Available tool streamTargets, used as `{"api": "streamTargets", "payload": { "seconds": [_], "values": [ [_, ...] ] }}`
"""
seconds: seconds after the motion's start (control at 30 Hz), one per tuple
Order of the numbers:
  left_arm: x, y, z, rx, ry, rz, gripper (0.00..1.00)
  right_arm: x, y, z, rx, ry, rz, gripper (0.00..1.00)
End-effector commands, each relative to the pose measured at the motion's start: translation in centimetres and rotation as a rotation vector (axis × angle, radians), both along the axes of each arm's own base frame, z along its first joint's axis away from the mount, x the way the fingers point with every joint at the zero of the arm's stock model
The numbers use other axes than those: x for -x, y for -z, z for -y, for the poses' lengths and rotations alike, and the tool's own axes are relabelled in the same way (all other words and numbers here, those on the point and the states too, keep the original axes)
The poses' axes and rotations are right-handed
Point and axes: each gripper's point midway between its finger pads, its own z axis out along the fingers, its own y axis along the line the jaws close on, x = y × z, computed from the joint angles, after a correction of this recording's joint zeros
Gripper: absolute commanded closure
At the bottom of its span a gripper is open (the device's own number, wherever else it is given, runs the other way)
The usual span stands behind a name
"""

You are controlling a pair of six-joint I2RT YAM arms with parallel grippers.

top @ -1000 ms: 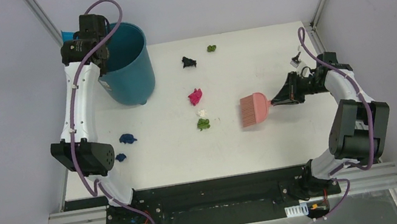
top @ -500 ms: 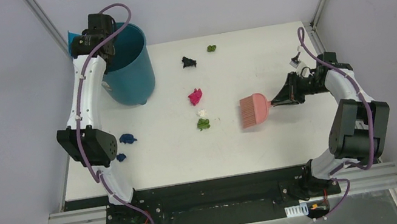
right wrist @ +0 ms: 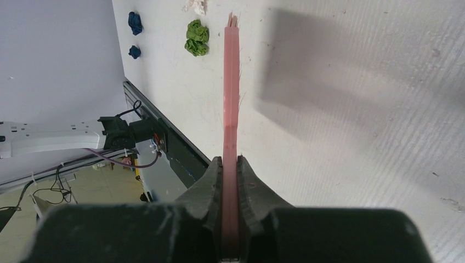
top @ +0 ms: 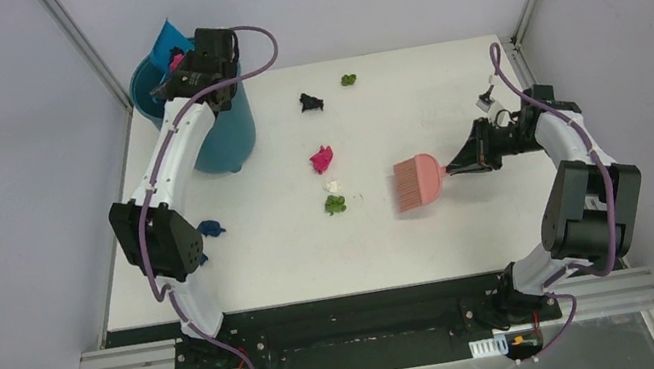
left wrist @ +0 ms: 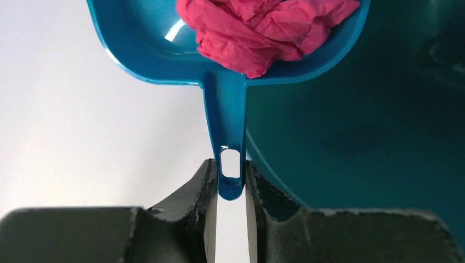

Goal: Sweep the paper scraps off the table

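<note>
While most of the small crumpled paper scraps (top: 322, 159) lie loose on the large white flat tabletop (top: 471, 220), one big magenta wad (left wrist: 263, 33) sits in the blue plastic dustpan (left wrist: 227, 109), its creased folds bunched against the pan's back wall. Near the middle of the table, a smaller magenta scrap, a tiny white scrap (top: 332, 186) and an olive-green wad (top: 335, 204) form a short column. A black wad (top: 310, 101) and a second olive-green wad (top: 348, 80) lie farther back, well apart from the column. Two dark blue wads (right wrist: 135, 22) rest near the table's left edge, and the left arm partly hides the nearer one in the top view.

The dustpan hangs over the far-left rim of the teal round bin (top: 227, 131). The left gripper (left wrist: 230, 175) is clamped on the tip of the pan's handle, with a finger pressing on each side of the hanging hole.

To the right of the column, the pink bristle brush (top: 419, 180) points its bristles toward the white and green scraps, near them but not touching. The right gripper (right wrist: 230, 164) is clenched tight on its thin handle. Whether the bristles touch the table cannot be told.
</note>
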Motion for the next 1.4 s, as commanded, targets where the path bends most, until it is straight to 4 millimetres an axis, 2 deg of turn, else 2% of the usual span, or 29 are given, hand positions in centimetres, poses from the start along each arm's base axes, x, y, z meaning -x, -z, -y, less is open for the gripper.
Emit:
{"api": "streamTargets", "payload": {
  "seconds": [0.0,0.17,0.33,0.43,0.5,0.53,0.6,0.67,0.87,1.0,1.1,1.23,1.37],
  "values": [
    [1.9,-7.6,-1.6,-0.083,-0.018,0.181,1.0,-0.7,-2.1,-0.4,-0.024,-0.032,0.091,1.0],
    [2.3,-6.5,-1.4,-0.121,-0.009,0.13,1.0,-0.7,-2.2,-0.5,-0.034,-0.036,0.089,1.0],
    [2.5,-6.6,-1.0,-0.124,0.004,0.127,1.0,-0.5,-2.3,-0.5,-0.031,-0.037,0.093,1.0],
    [2.8,-6.4,0.3,-0.154,0.036,0.099,1.0,-0.6,-2.3,-0.4,-0.03,-0.035,0.09,1.0],
    [3.8,-7.2,1.4,-0.235,0.048,0.062,1.0,-0.6,-2.2,-0.4,-0.026,-0.035,0.089,1.0],
    [3.7,-7.7,1.4,-0.217,0.054,0.093,1.0,-0.6,-2.2,-0.4,-0.027,-0.036,0.089,1.0],
    [3.0,-6.9,1.0,-0.169,0.096,0.093,1.0,-0.7,-2.2,-0.4,-0.03,-0.036,0.087,1.0],
    [3.1,-6.9,0.4,-0.229,0.052,0.063,1.0,-0.7,-2.2,-0.5,-0.037,-0.037,0.082,1.0],
    [3.9,-5.3,0.3,-0.195,0.053,0.051,1.0,-0.4,-2.3,-0.4,-0.026,-0.038,0.087,1.0],
    [4.6,-6.0,0.1,-0.165,0.062,0.071,1.0,-0.5,-2.2,-0.4,-0.033,-0.034,0.083,1.0],
    [5.4,-7.9,-0.2,-0.16,0.034,0.124,1.0,-0.6,-2.1,-0.5,-0.039,-0.034,0.075,1.0],
    [6.2,-8.6,0.0,-0.152,0.03,0.151,1.0,-0.5,-2.2,-0.4,-0.031,-0.033,0.077,1.0],
    [7.4,-9.8,1.6,-0.078,0.054,0.248,1.0,-0.5,-2.1,-0.3,-0.019,-0.027,0.085,1.0]
  ]
}}
